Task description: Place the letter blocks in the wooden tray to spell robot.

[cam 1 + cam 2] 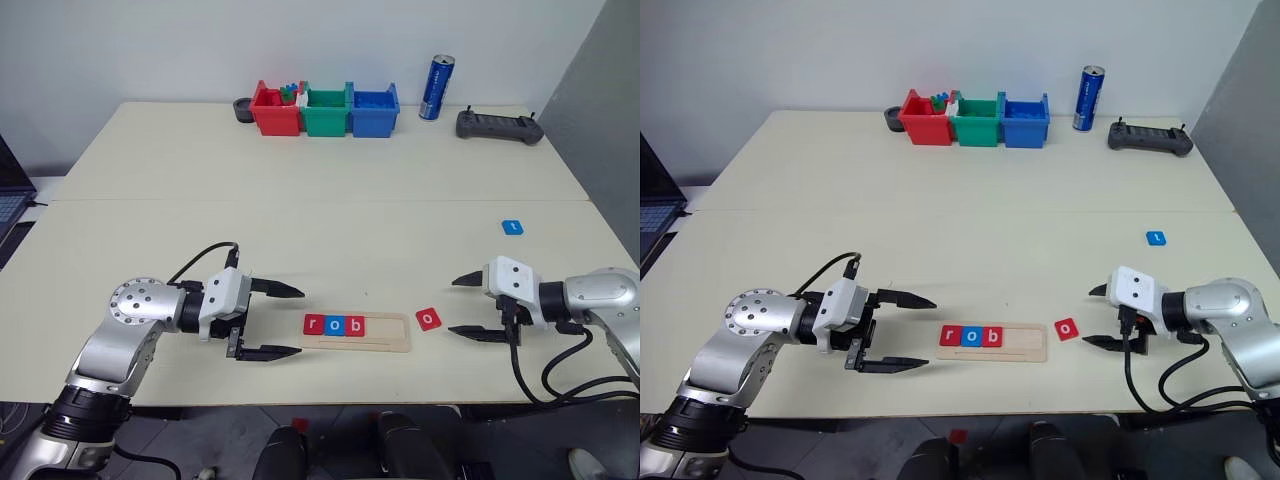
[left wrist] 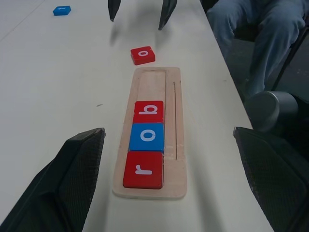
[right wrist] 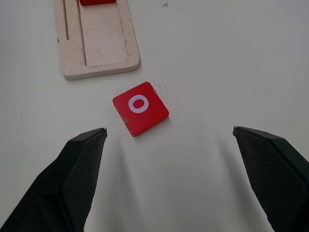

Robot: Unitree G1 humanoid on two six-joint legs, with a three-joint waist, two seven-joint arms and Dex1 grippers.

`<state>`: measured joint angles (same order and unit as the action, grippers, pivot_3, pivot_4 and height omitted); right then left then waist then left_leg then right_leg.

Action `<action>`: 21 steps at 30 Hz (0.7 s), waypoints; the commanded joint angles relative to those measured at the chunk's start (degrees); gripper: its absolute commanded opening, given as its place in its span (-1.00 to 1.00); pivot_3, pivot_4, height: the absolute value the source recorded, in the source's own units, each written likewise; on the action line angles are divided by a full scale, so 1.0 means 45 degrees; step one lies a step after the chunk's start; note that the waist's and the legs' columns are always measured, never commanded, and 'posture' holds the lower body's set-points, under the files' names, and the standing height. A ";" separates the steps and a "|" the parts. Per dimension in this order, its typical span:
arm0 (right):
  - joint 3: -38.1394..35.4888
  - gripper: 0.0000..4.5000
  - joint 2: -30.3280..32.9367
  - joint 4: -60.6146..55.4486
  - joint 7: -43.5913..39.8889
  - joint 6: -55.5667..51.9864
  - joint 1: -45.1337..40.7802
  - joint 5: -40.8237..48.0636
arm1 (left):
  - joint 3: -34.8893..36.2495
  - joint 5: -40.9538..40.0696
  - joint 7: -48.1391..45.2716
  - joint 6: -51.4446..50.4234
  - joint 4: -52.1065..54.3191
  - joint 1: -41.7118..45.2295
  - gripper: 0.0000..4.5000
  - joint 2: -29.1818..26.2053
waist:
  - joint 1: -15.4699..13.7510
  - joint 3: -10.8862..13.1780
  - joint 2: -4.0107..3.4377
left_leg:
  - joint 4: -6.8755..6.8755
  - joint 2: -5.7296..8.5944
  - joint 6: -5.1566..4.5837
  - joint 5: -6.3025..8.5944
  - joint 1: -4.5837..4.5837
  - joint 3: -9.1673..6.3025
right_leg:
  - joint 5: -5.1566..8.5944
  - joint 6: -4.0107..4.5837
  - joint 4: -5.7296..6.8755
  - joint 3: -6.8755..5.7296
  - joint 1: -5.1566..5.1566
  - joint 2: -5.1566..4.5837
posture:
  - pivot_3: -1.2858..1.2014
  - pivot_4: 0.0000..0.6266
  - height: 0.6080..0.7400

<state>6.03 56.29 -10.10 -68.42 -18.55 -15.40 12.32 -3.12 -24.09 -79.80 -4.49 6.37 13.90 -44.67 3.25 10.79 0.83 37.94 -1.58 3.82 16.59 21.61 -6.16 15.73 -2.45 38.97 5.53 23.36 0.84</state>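
Head views overlook table (image 1: 330,170); wrist cameras sit close.

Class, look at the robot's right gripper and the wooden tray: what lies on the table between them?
The red o block lies flat on the table between the open right gripper and the wooden tray, just off the tray's empty end; the left eye view shows it.

Red tile with white "o" (image 3: 140,108) lying flat on the table (image 3: 231,63), just beside the end of the wooden tray (image 3: 99,67), not touching it. Black fingers (image 3: 72,179) spread wide, apart from the tile. Another red tile (image 3: 96,2) inside the tray.
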 commanded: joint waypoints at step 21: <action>0.1429 0.98 -0.1896 0.1741 -0.0693 0.0048 -0.1324 -0.0504 | -0.0012 0.0209 -0.0080 0.0750 -0.0228 -0.0051 1.00 0.0078 | -0.0003 0.0000 0.0000 | 0.0003 0.0001 0.0001 0.0000 -0.0003 -0.0005 | -0.0002 0.0004 0.0009 -0.0002 0.0000 -0.0001 | 0.03 -0.52 1.00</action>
<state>12.63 47.77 -2.04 -71.29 -18.13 -20.26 10.16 -3.16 -23.14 -80.49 -1.27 4.11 13.05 -44.42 3.24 10.79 0.83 37.95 -1.57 3.82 16.59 21.60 -6.18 15.72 -2.43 39.01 5.52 23.36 0.83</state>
